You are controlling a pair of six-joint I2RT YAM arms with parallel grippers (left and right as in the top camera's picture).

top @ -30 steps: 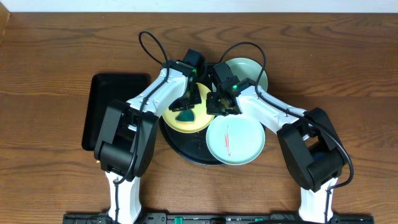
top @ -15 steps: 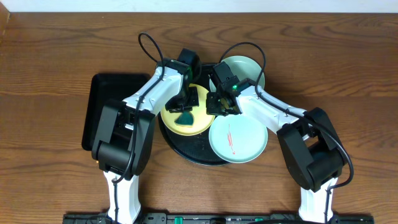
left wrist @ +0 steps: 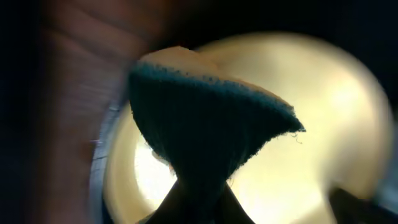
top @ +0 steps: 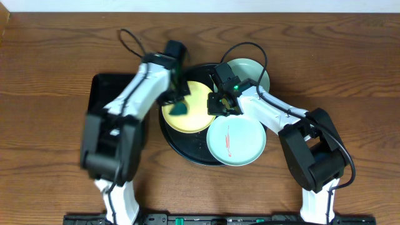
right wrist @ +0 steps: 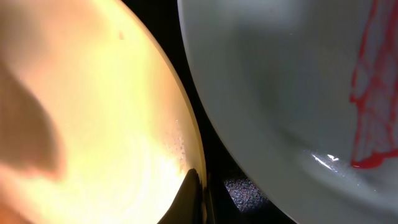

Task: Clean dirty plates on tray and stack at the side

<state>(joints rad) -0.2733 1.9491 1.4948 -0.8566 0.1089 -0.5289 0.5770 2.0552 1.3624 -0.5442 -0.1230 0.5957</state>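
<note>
**Where the two arms meet over the tray, both pincers are closed, one of them on the sponge**

The wooden surface point(top: 350, 75) carries everything. Beneath both pincers lies the round black tray point(top: 187, 149). A rectangular black tray point(top: 100, 100) lies on the outer side of the left pincer, well apart from the right one.

The yellow plate point(top: 197, 119) rests on the round tray, directly under the left pincer and reaching across to the right one. The streaked mint plate point(top: 240, 140) lies just on the base side of the right pincer, hanging over the tray's rim. The second mint plate point(top: 253, 72) sits just beyond that pincer, at the tray's far edge.

The left pincer point(top: 178, 100) is clamped on the green sponge point(top: 180, 107), over the yellow plate's outer part. The sponge is lifted clear of the plate.

The right pincer point(top: 219, 105) has its jaws fully together, tips at the yellow plate's rim on the side facing the streaked plate. Whether the rim is nipped between them cannot be told.

The overhead view blurs the left arm, and there the red streaks point(top: 229, 139) are one thin line. The left wrist view shows the sponge pinched to a narrow waist and fanning out, with a pale layer along its far edge. The right wrist view shows the streaks as a mesh of fine lines, and a dark strip of tray between the two plates.
</note>
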